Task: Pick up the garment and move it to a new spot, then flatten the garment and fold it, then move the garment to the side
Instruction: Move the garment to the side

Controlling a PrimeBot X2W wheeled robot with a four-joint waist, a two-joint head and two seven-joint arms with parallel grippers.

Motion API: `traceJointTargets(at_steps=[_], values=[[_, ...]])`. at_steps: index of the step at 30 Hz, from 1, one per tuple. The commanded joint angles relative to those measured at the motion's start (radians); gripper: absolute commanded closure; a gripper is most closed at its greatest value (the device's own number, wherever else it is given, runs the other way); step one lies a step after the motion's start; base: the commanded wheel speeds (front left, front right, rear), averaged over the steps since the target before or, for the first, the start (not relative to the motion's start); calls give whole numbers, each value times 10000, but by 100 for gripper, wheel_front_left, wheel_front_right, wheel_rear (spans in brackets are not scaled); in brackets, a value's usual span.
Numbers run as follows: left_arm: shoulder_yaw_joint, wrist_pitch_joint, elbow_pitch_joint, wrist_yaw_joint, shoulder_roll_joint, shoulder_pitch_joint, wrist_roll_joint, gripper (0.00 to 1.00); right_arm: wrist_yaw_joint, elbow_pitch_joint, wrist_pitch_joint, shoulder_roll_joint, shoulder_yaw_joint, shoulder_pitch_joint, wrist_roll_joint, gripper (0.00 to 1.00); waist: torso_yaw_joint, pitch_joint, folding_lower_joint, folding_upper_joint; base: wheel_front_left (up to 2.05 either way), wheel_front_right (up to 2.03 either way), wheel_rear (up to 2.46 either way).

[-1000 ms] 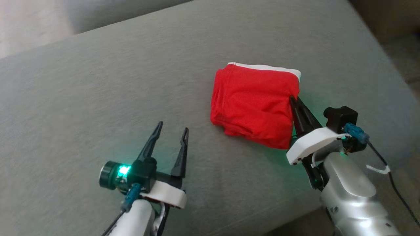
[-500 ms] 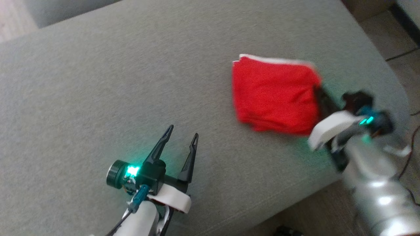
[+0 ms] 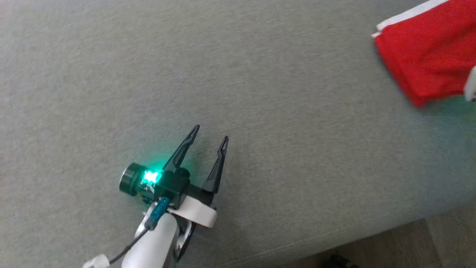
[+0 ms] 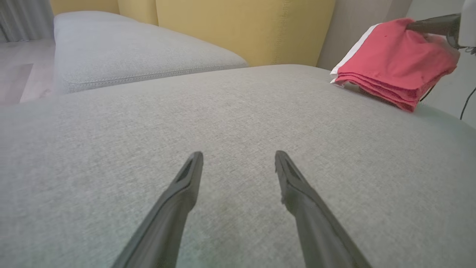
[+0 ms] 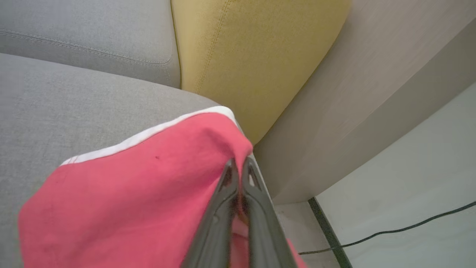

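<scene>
The red garment [image 5: 130, 193] with a white edge is folded up. It sits at the far right corner of the grey cushion [image 3: 260, 93], near a yellow cushion [image 5: 253, 56]. The right fingers [image 5: 223, 201] are pinched tight on the garment's edge. The left fingers [image 3: 182, 150] are spread wide, low over the grey cushion, well apart from the garment.
</scene>
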Motion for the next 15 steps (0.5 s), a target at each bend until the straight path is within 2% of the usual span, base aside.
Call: traceJointTargets(at_steps=[1,3,4,5,11,15], values=[[332,-65,-360,-22,22,-213,106,0,23,-201,61,-336,-218,-272,-316,100,355,302,-1,0,0,0,0],[402,-65,-407,-18,22,-240,126,0,23,-189,210,-419,-744,-373,-704,100,456,376,-1,0,0,0,0],[432,-65,-432,-20,23,-235,144,0,23,-210,273,-422,-1009,-385,-916,73,492,394,-1,0,0,0,0],[473,-65,-449,-11,23,-227,153,0,23,-239,310,-378,-1224,-387,-1125,0,513,410,-1,0,0,0,0],[693,-65,-526,37,23,-193,155,0,23,-657,-119,33,-2335,-281,-1729,0,613,271,-1,0,0,0,0],[950,-65,-670,222,23,-62,33,0,23,-1107,-373,899,-2513,-310,-1605,0,697,-87,-1,0,0,0,0]])
